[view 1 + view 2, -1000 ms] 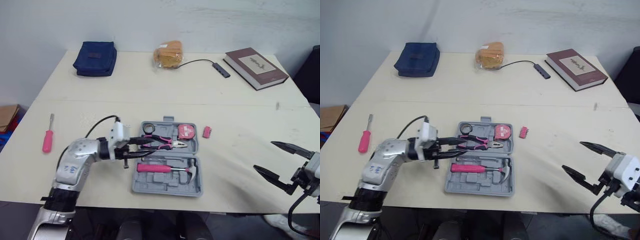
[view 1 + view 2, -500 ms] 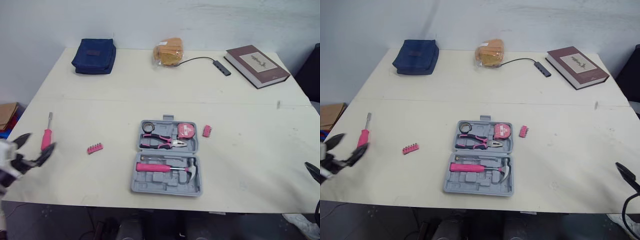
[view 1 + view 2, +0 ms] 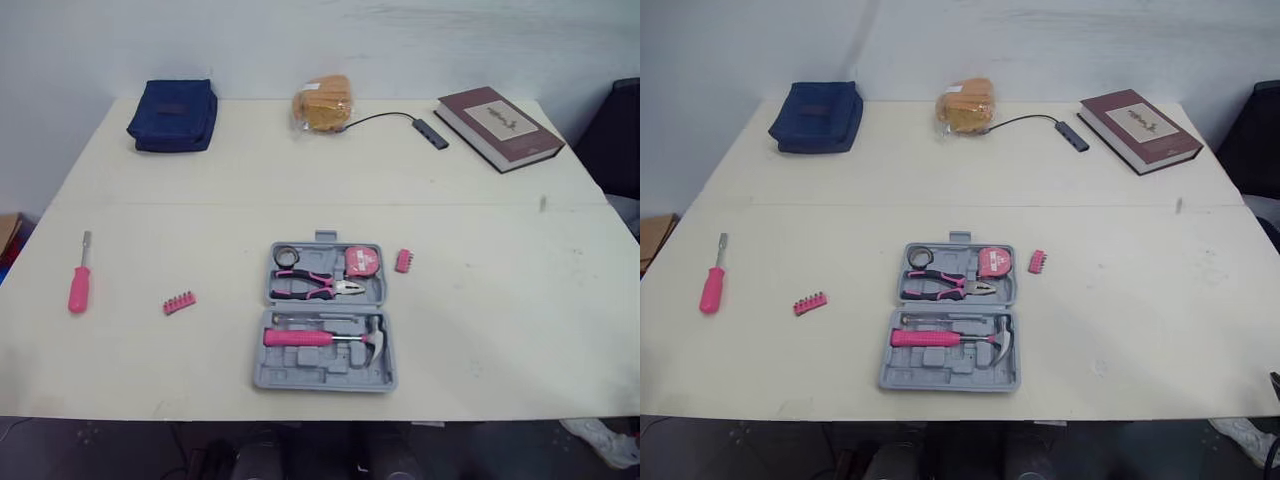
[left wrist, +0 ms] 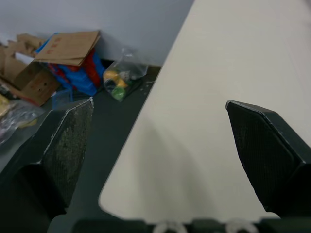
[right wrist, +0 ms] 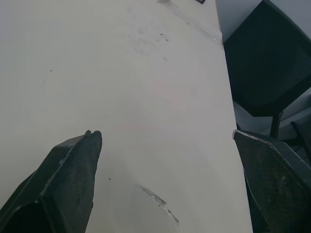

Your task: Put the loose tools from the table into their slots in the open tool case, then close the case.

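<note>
L pincer [image 4: 158, 104] backed off tool case [image 3: 300, 374] to table [image 4: 218, 73] edge; R pincer [image 5: 165, 133] out at right side, both agape, empty.

Even, soft light (wrist views blurry)

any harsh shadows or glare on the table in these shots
Left eye view: soft, even light, no glare on the table; the tool case casts barely any shadow. Left wrist view: a faint soft shadow on the table near its corner. Right wrist view: table evenly lit, no glare.
</note>
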